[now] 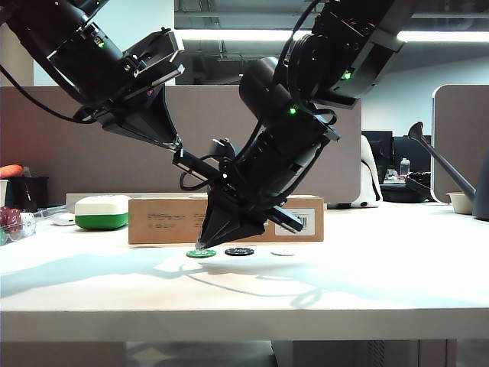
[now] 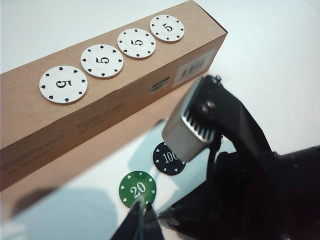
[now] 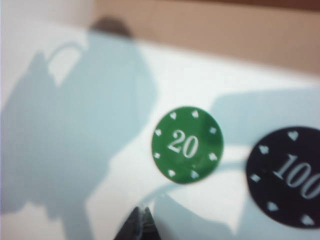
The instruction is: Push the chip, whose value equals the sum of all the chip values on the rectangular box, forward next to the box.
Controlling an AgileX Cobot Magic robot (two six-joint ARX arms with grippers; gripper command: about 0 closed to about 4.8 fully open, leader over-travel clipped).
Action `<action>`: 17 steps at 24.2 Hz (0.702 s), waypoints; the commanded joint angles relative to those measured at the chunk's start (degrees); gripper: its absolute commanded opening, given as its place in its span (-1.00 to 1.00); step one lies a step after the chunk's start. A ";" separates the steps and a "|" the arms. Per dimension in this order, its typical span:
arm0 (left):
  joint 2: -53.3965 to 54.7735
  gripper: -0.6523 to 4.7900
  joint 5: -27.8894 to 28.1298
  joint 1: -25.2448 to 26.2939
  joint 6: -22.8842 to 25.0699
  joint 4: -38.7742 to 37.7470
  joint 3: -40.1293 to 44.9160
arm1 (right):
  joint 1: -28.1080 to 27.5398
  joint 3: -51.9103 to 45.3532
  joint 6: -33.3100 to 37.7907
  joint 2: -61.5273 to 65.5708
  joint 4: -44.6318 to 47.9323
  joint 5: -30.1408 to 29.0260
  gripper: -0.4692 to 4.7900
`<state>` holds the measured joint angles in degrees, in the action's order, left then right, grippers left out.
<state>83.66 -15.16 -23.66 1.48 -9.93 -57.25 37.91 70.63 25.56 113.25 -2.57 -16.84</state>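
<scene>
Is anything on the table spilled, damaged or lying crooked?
Nothing stands out. Four white chips lie flat in a row on the rectangular box. The green chip lies flat by the right gripper; the left gripper hangs above.

I see the green chip (image 3: 187, 144) with a white 20 and pale edge marks, a black chip (image 3: 285, 176) marked 100, four white chips (image 2: 102, 61) marked 5 on the brown box (image 2: 95, 107).

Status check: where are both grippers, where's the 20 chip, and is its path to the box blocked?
Right gripper shut, tips down at green 20 chip. Left gripper raised above the rectangular box, state unclear. Black 100 chip beside; path open.
</scene>
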 commanded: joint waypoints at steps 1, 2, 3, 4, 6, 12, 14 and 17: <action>-0.26 -0.78 -0.09 -0.11 0.04 0.61 -0.13 | -0.13 0.35 -0.50 -0.31 -1.09 1.18 -0.84; -0.26 -0.78 -0.09 -0.11 0.04 0.61 -0.13 | -0.13 0.37 -0.55 -0.31 -1.05 1.95 -0.84; -0.26 -0.78 -0.09 -0.11 0.04 0.61 -0.13 | -0.15 0.37 -0.55 -0.31 -1.07 1.92 -0.84; -0.26 -0.78 -0.09 -0.11 0.04 0.61 -0.13 | -0.15 0.37 -0.55 -0.31 -1.20 1.88 -0.84; -0.26 -0.78 -0.09 -0.11 0.04 0.61 -0.13 | 0.04 0.37 -0.55 -0.28 -1.55 1.90 -0.84; -0.26 -0.78 -0.09 -0.11 0.04 0.63 -0.13 | 0.63 0.37 -0.79 0.20 -0.59 4.42 -0.84; -0.26 -0.78 -0.09 -0.11 0.04 0.61 -0.13 | 0.55 0.37 -1.68 0.20 -0.59 5.49 -0.84; -0.28 -0.78 -0.09 -0.11 0.04 0.61 -0.13 | 0.52 0.39 -1.77 0.33 -0.35 6.25 -0.84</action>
<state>83.66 -15.18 -23.66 1.48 -9.91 -57.25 38.37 70.65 24.23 113.65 -3.88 -11.11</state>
